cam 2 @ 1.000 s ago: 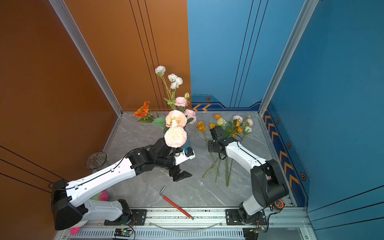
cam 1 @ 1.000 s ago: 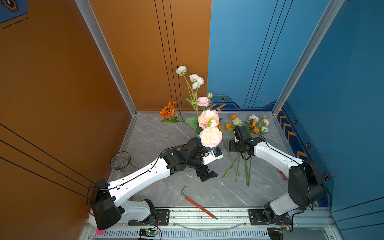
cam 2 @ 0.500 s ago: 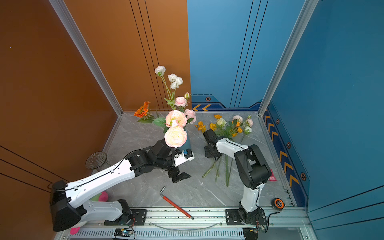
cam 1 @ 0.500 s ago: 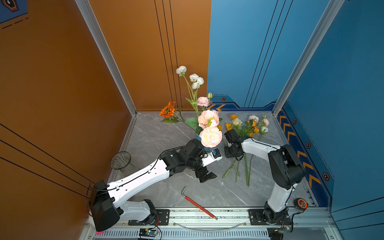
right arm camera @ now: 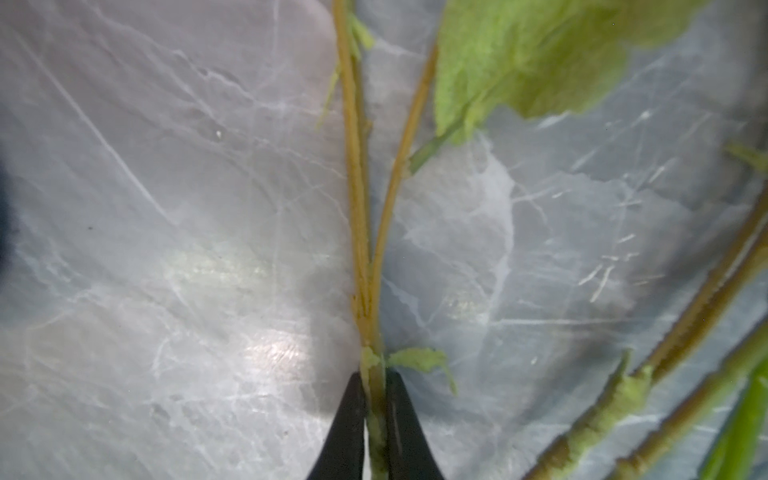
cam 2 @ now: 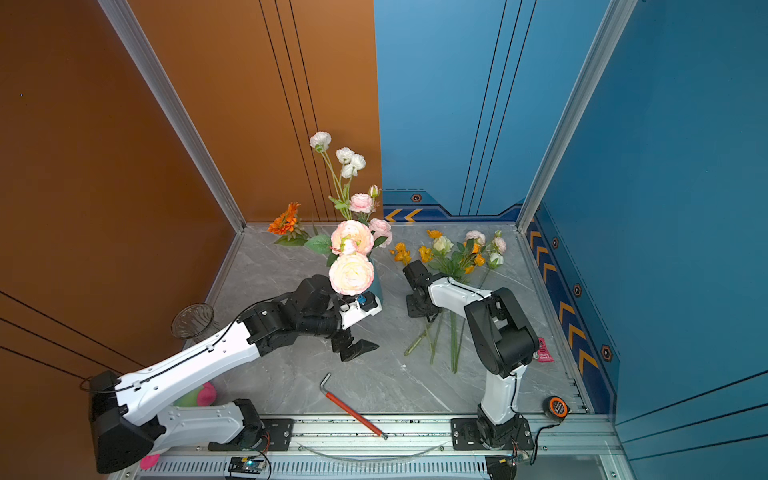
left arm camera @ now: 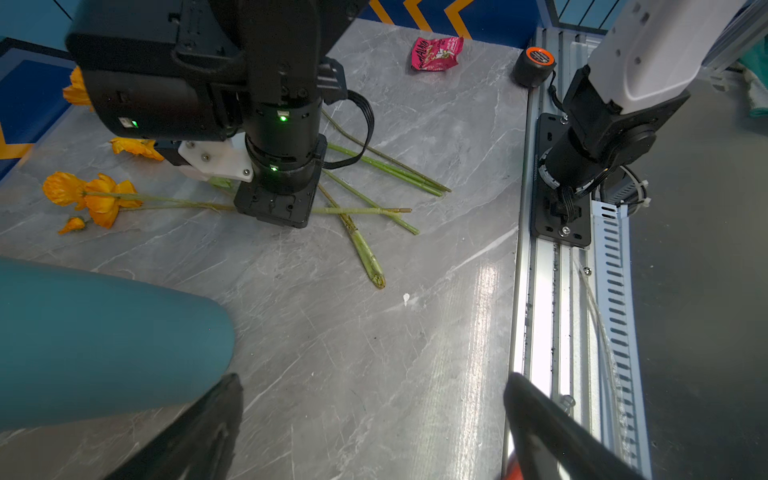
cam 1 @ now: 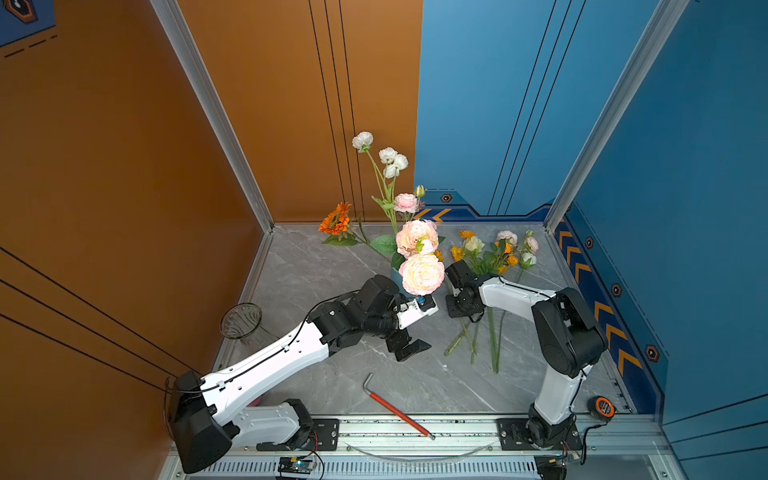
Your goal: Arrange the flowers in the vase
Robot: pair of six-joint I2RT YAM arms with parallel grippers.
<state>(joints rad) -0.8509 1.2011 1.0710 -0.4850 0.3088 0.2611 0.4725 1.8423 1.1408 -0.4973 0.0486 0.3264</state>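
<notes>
Grey veined marble, glossy and scuffed, makes up the tabletop (cam 1: 332,374).

Only the right wrist view gives you the grip. The right tool (right arm camera: 375,386) is clamped on a stem (right arm camera: 362,249). Its two black tapered fingertips press either side of the yellow-green stalk, just below the fork. In both top views that contact is hidden under the wrist housing. There you see only the arm bent over the loose flowers (cam 1: 486,257). These lie flat on the tabletop, with heads toward the back wall and cut ends fanned toward the rail.

The left wrist view adds a side look. A thin stalk with crinkled orange-yellow blooms (left arm camera: 91,197) passes under that wrist. You cannot tell from this view alone that it is the held one. The same view shows a crumpled pink packet (left arm camera: 436,53) near an orange-and-black tape measure (left arm camera: 534,64).

The left tool (cam 1: 409,347) stands wide open and holds nothing, just beside the vase (left arm camera: 104,340). The vase is smooth, matte teal and round-bodied.

In both top views, ruffled pink-cream blooms (cam 1: 420,274) cover most of the vase. Tall white-headed stems rise behind them. An orange sunflower-like head (cam 1: 336,218) leans toward the orange wall.

The loose flowers lie apart from the vase, on the right arm's side.
</notes>
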